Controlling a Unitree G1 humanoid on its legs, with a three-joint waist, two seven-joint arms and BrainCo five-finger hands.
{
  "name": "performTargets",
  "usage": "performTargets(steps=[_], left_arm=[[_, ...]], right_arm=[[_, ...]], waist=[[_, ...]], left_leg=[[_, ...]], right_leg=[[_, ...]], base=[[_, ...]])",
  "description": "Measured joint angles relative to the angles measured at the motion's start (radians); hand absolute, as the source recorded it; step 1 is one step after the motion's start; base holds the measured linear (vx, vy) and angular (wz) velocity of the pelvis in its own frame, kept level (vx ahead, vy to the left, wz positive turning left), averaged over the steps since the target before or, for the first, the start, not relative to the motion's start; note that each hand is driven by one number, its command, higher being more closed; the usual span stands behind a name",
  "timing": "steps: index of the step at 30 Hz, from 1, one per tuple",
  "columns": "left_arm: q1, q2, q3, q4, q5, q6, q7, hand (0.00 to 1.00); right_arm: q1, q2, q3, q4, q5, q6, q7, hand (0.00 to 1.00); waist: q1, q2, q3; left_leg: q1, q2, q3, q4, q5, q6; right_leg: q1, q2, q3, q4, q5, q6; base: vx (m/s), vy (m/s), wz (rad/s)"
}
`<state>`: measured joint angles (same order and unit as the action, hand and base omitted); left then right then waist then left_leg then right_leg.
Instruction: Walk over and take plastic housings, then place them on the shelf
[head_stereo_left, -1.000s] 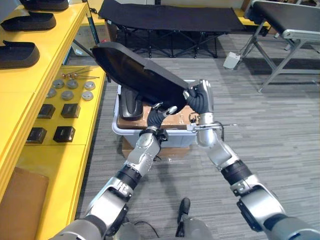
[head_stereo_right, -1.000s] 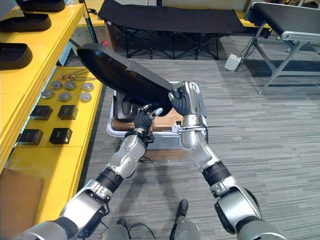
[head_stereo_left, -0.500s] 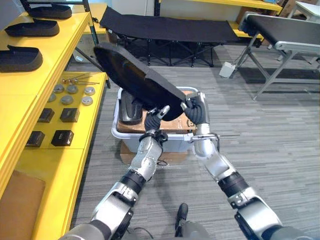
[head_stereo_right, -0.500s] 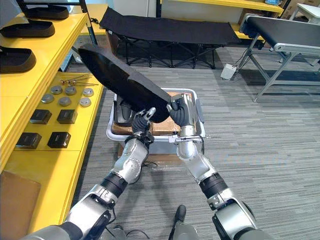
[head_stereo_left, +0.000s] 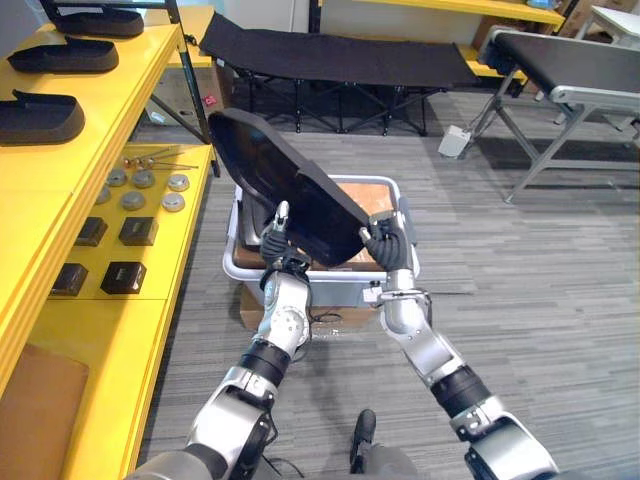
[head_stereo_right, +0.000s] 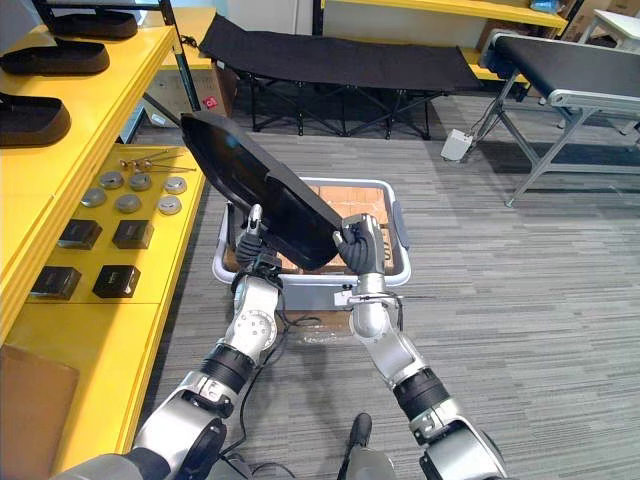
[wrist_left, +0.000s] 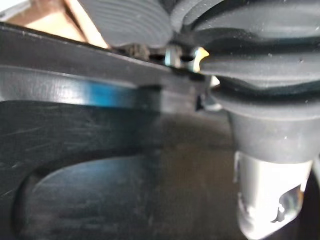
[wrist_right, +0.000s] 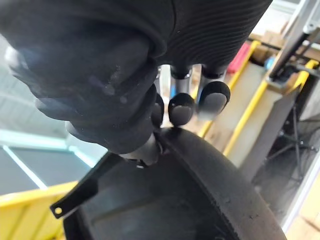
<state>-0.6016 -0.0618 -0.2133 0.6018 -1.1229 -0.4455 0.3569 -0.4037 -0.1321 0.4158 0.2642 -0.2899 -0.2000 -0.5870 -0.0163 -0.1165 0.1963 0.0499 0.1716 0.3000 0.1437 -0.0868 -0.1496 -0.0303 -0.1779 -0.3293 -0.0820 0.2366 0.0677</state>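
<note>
Right hand (head_stereo_left: 386, 240) fingers (wrist_right: 181, 108) clasp housing (head_stereo_left: 298, 192); left hand is closing on its edge.

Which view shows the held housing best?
Right eye view: whole housing shows, tilted over the bin, right hand holding its lower end, left hand closing on its near edge. Left eye view matches; wrist views give close patches.

The housing (head_stereo_left: 290, 190) I hold is black plastic, smooth with a dull sheen; the bin (head_stereo_right: 310, 290) under it, pale plastic.
</note>
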Motion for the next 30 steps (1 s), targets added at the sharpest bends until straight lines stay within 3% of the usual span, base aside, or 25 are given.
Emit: performTargets(steps=[13,14,17,21,25,30], left_arm=[[0.053,-0.013,0.004,0.0,-0.006,-0.011,-0.06,1.0],[0.053,-0.013,0.004,0.0,-0.006,-0.01,-0.062,0.0],[0.053,-0.012,-0.002,0.0,0.003,-0.007,-0.082,0.0],[0.054,0.003,-0.01,0.0,0.006,0.02,-0.164,0.0],[0.058,0.027,-0.043,-0.001,0.083,0.039,-0.223,0.0],[0.058,0.035,-0.076,-0.004,0.12,0.056,-0.254,0.0]], right_arm=[[0.045,0.006,0.015,-0.014,0.0,0.0,0.0,1.0],[0.046,0.006,0.015,-0.017,0.0,0.0,0.0,1.0],[0.046,0.006,0.005,-0.017,0.001,0.0,0.0,1.0],[0.047,0.005,-0.017,-0.017,0.003,0.0,0.0,1.0],[0.047,-0.003,-0.035,-0.018,0.003,0.0,-0.002,1.0],[0.047,-0.021,-0.043,-0.017,0.002,0.01,-0.038,1.0]], waist=[[-0.003,-0.004,-0.015],[-0.003,-0.004,-0.015],[-0.002,-0.004,-0.015],[-0.003,-0.004,-0.015],[-0.003,-0.004,-0.015],[-0.003,0.002,-0.018]], left_leg=[[0.009,-0.013,-0.004,0.005,-0.004,0.007],[0.009,-0.013,-0.004,0.004,-0.005,0.006],[0.009,-0.013,-0.004,0.004,-0.005,0.007],[0.011,-0.013,-0.001,0.004,-0.005,0.006],[0.019,-0.014,0.008,0.003,-0.006,0.007],[0.02,-0.015,0.009,0.003,-0.006,0.007]], right_leg=[[0.011,-0.014,0.002,0.0,-0.002,0.009],[0.011,-0.014,0.002,0.0,-0.002,0.009],[0.011,-0.014,0.002,0.0,-0.001,0.008],[0.012,-0.014,0.003,0.0,-0.001,0.008],[0.013,-0.014,0.008,0.0,-0.001,0.009],[0.013,-0.015,0.008,0.0,-0.001,0.009]], base=[[-0.01,0.007,0.01],[0.0,0.0,0.0],[0.0,0.0,0.0],[0.0,0.0,-0.01],[0.0,0.0,-0.06],[0.0,0.0,0.0]])
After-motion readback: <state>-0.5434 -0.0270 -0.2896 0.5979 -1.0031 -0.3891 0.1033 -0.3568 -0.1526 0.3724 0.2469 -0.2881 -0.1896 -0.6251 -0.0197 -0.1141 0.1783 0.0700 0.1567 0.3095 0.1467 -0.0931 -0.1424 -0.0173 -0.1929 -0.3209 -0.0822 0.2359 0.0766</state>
